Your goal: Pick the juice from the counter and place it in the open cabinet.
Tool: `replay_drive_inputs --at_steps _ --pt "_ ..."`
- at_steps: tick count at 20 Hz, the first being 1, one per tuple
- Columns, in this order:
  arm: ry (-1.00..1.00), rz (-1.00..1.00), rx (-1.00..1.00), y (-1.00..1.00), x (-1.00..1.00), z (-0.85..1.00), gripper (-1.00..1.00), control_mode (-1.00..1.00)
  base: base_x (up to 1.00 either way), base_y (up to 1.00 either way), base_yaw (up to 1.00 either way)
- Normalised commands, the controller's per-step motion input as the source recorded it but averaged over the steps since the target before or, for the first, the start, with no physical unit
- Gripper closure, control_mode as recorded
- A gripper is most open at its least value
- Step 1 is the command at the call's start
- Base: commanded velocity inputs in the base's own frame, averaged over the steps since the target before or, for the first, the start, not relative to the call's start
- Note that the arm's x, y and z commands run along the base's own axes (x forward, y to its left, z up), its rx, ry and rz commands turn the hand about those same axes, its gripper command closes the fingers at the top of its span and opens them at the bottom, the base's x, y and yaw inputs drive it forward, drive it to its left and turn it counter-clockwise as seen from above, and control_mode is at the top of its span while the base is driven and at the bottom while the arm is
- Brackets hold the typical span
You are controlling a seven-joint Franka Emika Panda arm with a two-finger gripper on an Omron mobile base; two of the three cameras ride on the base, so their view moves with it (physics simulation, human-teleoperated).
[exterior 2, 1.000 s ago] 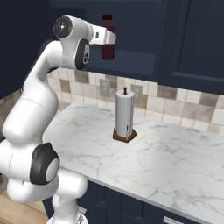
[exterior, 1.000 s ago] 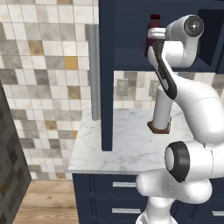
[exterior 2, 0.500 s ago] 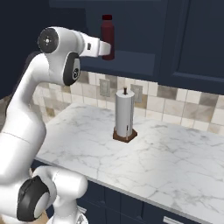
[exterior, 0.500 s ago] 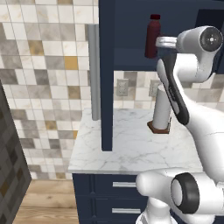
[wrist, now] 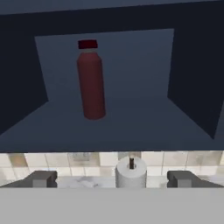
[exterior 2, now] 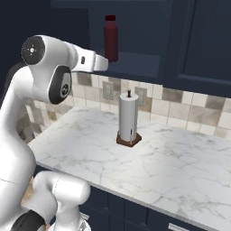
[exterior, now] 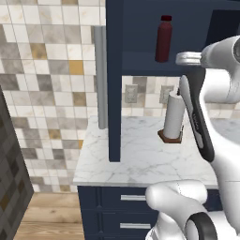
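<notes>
The juice [wrist: 91, 81], a slim maroon bottle with a red cap, stands upright on the shelf of the open cabinet [wrist: 131, 127], left of the middle. It also shows on that shelf from both sides, juice [exterior: 163, 40] and juice [exterior 2: 111, 38]. My gripper [wrist: 111, 179] is open, its fingertips [wrist: 41, 178] wide apart, and it sits back from the cabinet front, below shelf level, with nothing between its fingers. The hand [exterior 2: 101, 64] hangs just right of and below the bottle. The white marble counter [exterior 2: 171, 167] lies underneath.
A white paper-towel roll [exterior 2: 128, 118] on a brown stand sits on the counter [exterior: 136, 154] below the cabinet shelf [exterior: 140, 63]. The cabinet's navy door [exterior: 114, 93] stands open at the left. A tiled wall with outlets runs behind. Navy drawers lie under the counter.
The hand has drawn back and down from the cabinet. The juice, with the hand close to it before, now stands alone on the shelf.
</notes>
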Motion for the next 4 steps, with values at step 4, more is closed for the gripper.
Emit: replay_drive_inputs --at_steps 4 --pt "0.19 0.0 0.0 0.05 -0.54 -0.34 -1.0 -1.0 0.0 0.0 0.0"
